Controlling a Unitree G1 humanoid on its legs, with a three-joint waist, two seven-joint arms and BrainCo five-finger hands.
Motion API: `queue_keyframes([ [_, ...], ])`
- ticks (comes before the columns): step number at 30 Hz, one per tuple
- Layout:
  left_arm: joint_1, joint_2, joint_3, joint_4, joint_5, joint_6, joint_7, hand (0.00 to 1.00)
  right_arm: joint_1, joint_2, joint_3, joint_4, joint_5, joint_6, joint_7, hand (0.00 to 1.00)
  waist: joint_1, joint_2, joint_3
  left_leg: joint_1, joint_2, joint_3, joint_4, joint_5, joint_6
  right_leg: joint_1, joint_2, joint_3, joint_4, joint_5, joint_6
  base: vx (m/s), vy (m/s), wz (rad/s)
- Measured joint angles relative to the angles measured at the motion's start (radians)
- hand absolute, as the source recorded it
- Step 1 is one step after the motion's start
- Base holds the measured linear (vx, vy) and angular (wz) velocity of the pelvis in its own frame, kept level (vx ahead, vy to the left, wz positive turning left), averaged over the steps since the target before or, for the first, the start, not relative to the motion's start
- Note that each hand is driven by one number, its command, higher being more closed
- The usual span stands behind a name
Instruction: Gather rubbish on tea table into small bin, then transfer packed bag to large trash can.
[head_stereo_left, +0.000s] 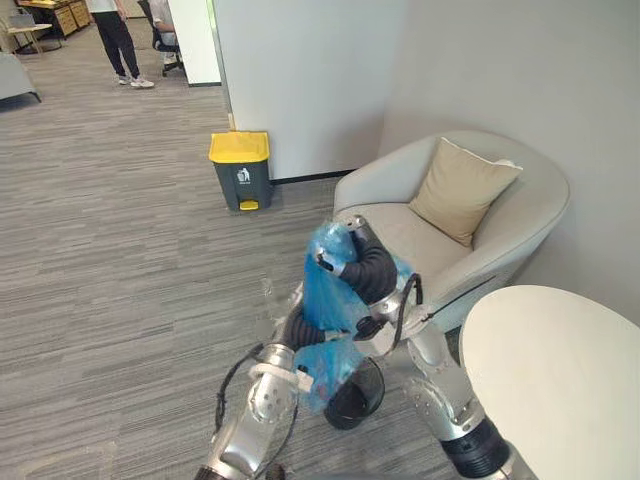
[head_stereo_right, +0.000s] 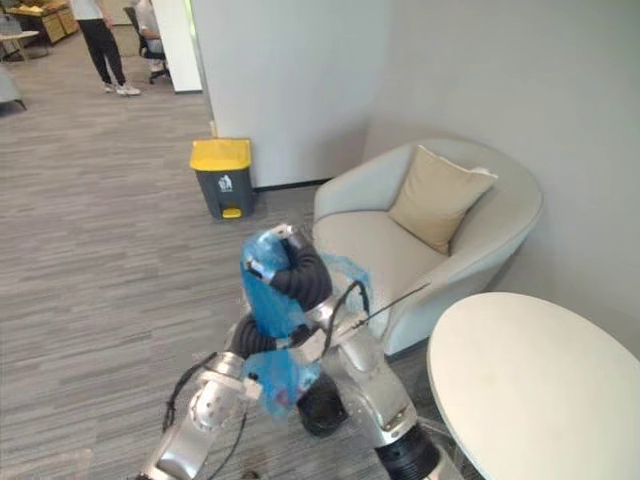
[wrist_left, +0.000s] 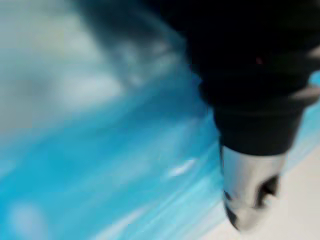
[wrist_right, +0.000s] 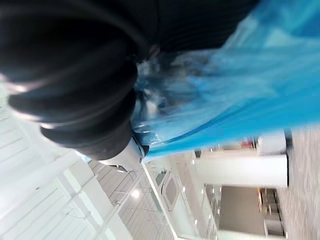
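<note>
Blue plastic bag (head_stereo_left: 322, 290), left eye view: bunched at the right hand (head_stereo_left: 358, 245), hanging over the small black bin (head_stereo_left: 355, 400) on the floor. It is probably best lifted straight clear, then carried to the yellow-lidded can (head_stereo_left: 241, 170).
Left wrist view: left hand (wrist_left: 247, 190) against the bag, grip unreadable.
Right wrist view: right hand's grip hidden by film.

Blue plastic bag (wrist_left: 115, 170) seen very close, left hand (wrist_left: 250, 195) just in front of it, pale surface beyond

Grey striped carpet floor (head_stereo_left: 120, 220) filled the left of the frame; a pale armchair (head_stereo_left: 520, 240) with a beige cushion (head_stereo_left: 460, 190) stood against white walls (head_stereo_left: 300, 70) at right.
</note>
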Motion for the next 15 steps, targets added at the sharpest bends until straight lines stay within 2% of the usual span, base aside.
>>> queue_keyframes([
  [2, -0.050, -0.018, -0.010, 0.093, 0.000, 0.007, 0.000, 0.00, 0.000, 0.000, 0.023, 0.043, 0.024, 0.004, -0.005, 1.00, -0.002, -0.004, -0.003, 0.001, 0.001, 0.002, 0.000, 0.001, 0.001, -0.001, 0.001, 0.004, 0.001, 0.001, 0.001, 0.00, 0.006, -0.04],
  [3, -0.069, -0.019, -0.020, 0.124, 0.000, 0.017, 0.002, 1.00, 0.000, 0.001, 0.029, 0.060, 0.039, 0.006, -0.007, 1.00, -0.004, -0.006, -0.004, 0.001, 0.001, 0.003, 0.000, 0.001, 0.001, -0.001, 0.001, 0.005, 0.001, 0.003, 0.004, 0.01, 0.003, -0.03],
  [10, -0.145, -0.018, -0.059, 0.254, -0.013, 0.023, 0.010, 1.00, 0.000, -0.010, 0.064, 0.062, 0.084, 0.023, -0.023, 1.00, -0.011, -0.009, -0.005, -0.001, 0.007, 0.005, 0.000, -0.004, -0.006, -0.005, 0.001, 0.014, -0.001, 0.007, -0.001, 0.00, 0.000, -0.02],
  [15, -0.175, -0.016, -0.067, 0.307, -0.076, 0.032, 0.024, 1.00, 0.001, -0.017, 0.069, 0.063, 0.113, 0.023, -0.018, 1.00, -0.019, -0.009, -0.005, 0.000, 0.011, 0.014, 0.000, -0.004, -0.006, -0.007, 0.005, 0.022, -0.002, 0.013, -0.008, 0.01, -0.003, -0.05],
])
